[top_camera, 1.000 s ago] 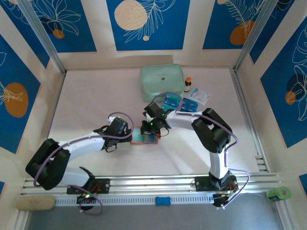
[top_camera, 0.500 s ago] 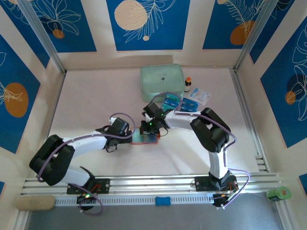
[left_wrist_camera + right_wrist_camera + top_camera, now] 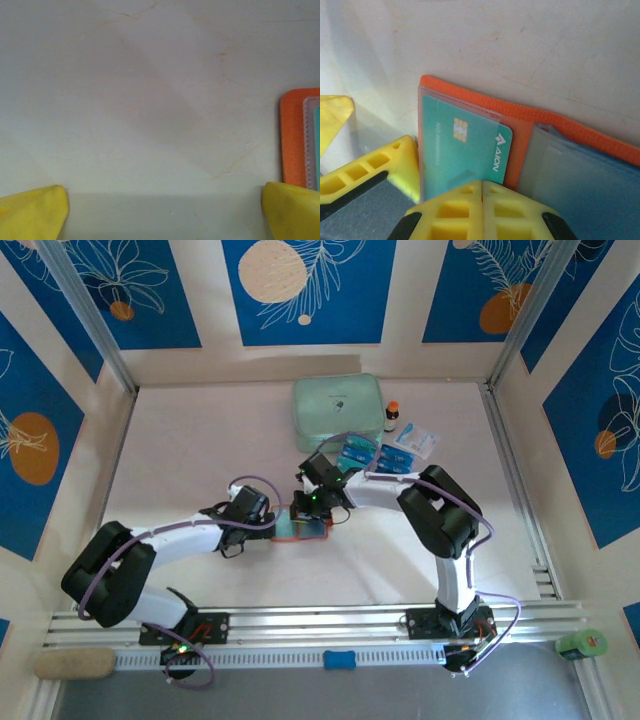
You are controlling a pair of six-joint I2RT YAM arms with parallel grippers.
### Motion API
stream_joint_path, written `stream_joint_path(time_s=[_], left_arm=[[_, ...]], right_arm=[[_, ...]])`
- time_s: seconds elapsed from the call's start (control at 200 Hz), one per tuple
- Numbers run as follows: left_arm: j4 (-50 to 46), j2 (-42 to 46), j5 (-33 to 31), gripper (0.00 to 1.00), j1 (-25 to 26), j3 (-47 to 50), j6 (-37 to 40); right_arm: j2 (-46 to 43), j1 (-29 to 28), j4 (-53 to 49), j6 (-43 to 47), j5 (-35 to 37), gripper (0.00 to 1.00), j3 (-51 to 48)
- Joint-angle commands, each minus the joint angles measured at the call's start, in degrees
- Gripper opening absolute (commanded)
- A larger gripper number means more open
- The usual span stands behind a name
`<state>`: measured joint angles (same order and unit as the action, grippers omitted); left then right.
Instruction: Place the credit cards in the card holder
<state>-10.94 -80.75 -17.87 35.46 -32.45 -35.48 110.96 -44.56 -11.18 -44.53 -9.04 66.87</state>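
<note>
The orange card holder [image 3: 302, 528] lies open on the table between both grippers. A teal credit card [image 3: 462, 145] sits partly under the clear left pocket of the card holder [image 3: 560, 125]. My right gripper [image 3: 482, 187] is shut, its joined tips over the card's near edge. My left gripper [image 3: 162, 212] stands wide open over bare table, with the card holder's [image 3: 292, 135] left edge just beside its right fingertip [image 3: 292, 212]. More credit cards [image 3: 355, 452] lie behind on the table.
A large mint-green zip case [image 3: 338, 405] lies at the back centre, with a small bottle [image 3: 391, 416] and a white-and-blue packet [image 3: 417, 440] to its right. Walls enclose the table; a rail runs along the near edge.
The left arm's elbow has shifted slightly to the right. Both grippers and the card holder stay where they were.
</note>
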Motion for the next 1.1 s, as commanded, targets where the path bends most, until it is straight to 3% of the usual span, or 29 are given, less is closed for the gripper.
stream_joint_path(time_s=[0.0, 1.095], left_arm=[[2.9, -1.7, 3.7, 1.00, -0.5, 1.8, 0.1], [3.3, -1.2, 3.7, 1.00, -0.5, 2.7, 0.0]], right_arm=[[-4.2, 0.6, -1.1, -0.2, -0.5, 0.00, -1.6], [-1.4, -1.4, -3.2, 1.2, 3.3, 0.00, -1.3]])
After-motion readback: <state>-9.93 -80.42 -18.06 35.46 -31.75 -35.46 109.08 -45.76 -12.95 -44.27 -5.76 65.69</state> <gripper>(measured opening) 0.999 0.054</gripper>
